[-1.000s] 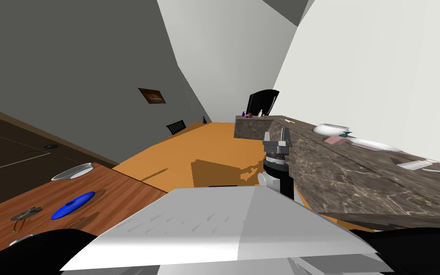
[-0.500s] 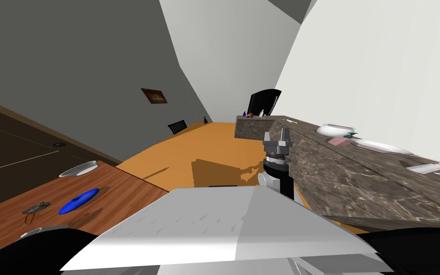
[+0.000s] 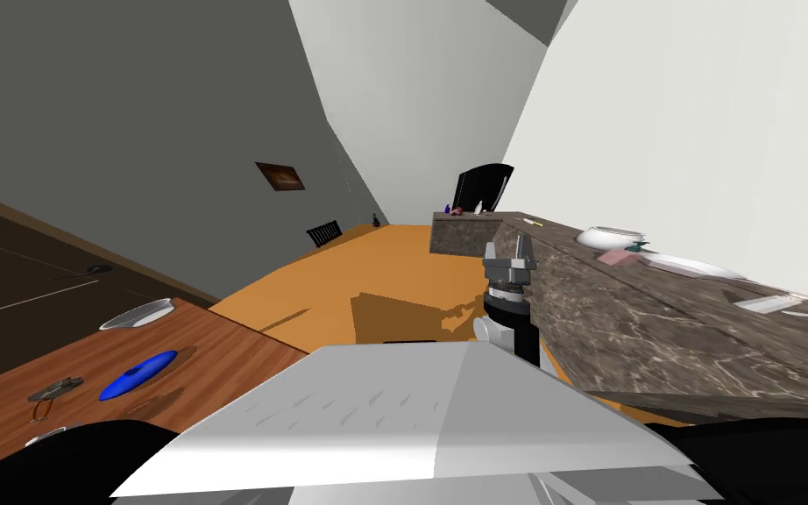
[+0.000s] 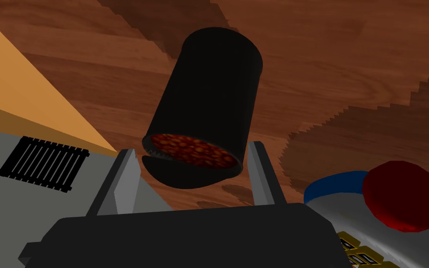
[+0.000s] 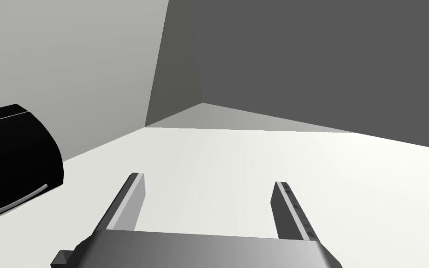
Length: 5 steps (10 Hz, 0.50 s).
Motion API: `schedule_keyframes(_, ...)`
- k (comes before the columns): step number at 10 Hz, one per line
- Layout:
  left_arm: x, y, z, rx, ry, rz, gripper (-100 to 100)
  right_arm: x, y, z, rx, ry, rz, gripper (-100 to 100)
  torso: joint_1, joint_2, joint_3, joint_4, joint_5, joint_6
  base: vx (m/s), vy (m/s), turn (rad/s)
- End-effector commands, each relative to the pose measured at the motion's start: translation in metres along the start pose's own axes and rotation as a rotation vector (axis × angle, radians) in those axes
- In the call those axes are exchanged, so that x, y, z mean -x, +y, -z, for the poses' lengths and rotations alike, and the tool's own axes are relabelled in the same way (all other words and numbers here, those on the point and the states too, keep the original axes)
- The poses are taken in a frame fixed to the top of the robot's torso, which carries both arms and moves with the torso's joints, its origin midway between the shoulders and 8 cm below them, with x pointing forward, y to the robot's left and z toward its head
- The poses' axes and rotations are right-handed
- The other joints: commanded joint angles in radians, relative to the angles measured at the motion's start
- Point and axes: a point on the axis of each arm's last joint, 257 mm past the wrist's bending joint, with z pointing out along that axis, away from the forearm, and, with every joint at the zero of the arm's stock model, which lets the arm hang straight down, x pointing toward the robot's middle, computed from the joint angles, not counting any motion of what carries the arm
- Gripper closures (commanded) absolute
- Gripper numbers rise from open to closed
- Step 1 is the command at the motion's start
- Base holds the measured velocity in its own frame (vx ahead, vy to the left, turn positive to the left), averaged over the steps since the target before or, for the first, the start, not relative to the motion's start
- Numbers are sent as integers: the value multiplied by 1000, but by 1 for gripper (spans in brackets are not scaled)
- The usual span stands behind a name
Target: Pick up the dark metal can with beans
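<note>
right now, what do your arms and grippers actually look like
Both grippers are built alike. The left gripper and the right gripper each have two thin, light grey, blade-like fingers rising from a boxy body, near black on the left and grey on the right. The right arm has a dark ribbed wrist, a round white joint and a black forearm segment.

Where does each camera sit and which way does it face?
Head view: on the head, looking forward, nearly level, over wooden table and marbled counter; right gripper shows.
Left wrist view: on the left hand, facing down at that table; left gripper jaws stand open by the dark can.
Right wrist view: on the right hand, facing walls and a black object; jaws open.
Shared: table, head and left wrist; black object, head and right wrist.
</note>
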Motion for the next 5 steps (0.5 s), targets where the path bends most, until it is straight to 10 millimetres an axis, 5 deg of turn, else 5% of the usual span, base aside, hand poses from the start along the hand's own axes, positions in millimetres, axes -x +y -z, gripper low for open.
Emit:
schedule_keyframes(1, -13, 7, 5, 1, 5, 18, 100, 0, 0, 0, 0, 0, 0, 0, 0, 0, 0, 0, 0, 0, -2, 30, -122)
schedule_keyframes(5, -35, 26, 19, 14, 9, 50, 100, 0, 0, 0, 0, 0, 0, 0, 2, 0, 0, 1, 5, 0, 4, 36, -88)
